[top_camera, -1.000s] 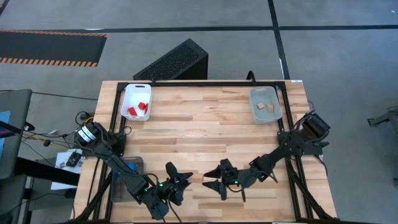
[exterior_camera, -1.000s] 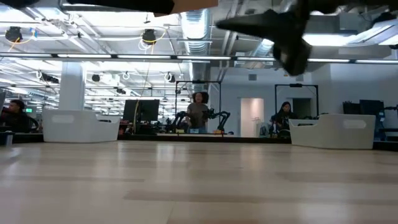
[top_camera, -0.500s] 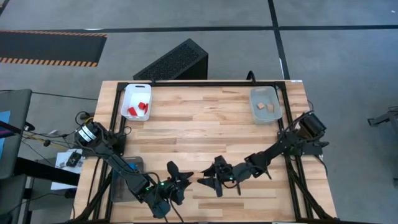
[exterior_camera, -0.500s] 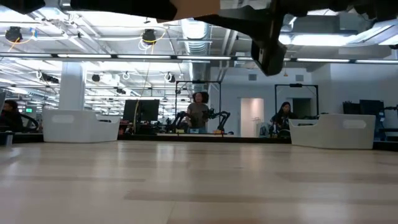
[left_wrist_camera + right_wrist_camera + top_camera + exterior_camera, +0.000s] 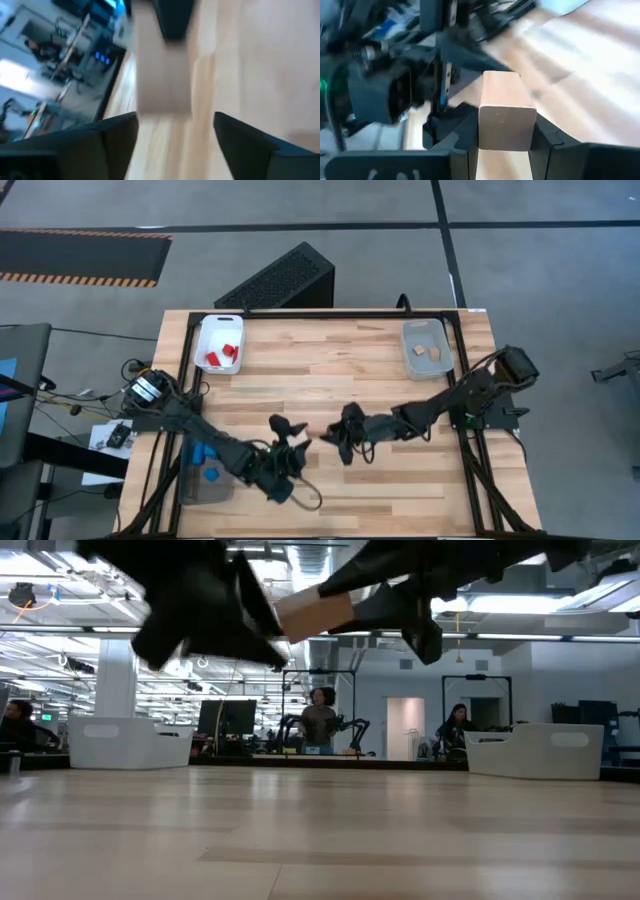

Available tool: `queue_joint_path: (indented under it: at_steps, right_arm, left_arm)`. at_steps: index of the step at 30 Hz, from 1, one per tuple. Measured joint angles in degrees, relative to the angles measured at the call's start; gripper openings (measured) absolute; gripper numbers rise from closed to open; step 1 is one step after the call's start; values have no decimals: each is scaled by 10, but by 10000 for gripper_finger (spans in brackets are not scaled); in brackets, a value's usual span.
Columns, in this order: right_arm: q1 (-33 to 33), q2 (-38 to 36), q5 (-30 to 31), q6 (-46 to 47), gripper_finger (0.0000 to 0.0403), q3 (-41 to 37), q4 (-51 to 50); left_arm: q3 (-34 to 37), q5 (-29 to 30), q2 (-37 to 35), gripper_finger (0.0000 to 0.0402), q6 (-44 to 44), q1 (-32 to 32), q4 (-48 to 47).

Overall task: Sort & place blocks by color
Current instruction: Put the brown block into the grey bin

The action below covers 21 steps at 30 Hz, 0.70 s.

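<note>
Right wrist view: my right gripper (image 5: 506,145) clamps wooden block (image 5: 506,112) | left gripper (image 5: 292,438) open beside it, frame centre | risk: block slips mid-handover.

Two dark jointed arms (image 5: 210,442), black cables, blunt black fingers (image 5: 560,155).

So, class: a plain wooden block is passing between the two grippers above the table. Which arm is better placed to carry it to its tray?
Right. The right gripper clamps the wooden block, the left gripper stands open, and the tray holding wooden blocks sits on the right arm's side.
</note>
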<state>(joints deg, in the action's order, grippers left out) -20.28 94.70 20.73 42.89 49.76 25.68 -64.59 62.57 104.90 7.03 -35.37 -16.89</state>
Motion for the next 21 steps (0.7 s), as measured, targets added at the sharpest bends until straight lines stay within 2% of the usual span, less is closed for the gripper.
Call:
queue_joint_path:
  at_steps: [4, 8, 11, 17, 21]
  right_arm:
    - [41, -42, 5, -26, 122, 1, -88]
    - [88, -78, 6, -60, 122, 0, -202]
    - [125, -101, 6, -89, 122, 1, -257]
    - [180, -140, 5, -131, 122, -5, -366]
    - [201, -162, 4, -142, 122, -5, -431]
  left_arm:
    - [22, -9, -3, 289, 17, 40, -49]
    - [83, -44, -46, 318, -4, 93, -16]
    - [158, -107, -98, 326, -56, 144, 80]
    - [308, -307, -204, 327, -168, 245, 380]
    - [357, -419, -251, 327, -197, 302, 475]
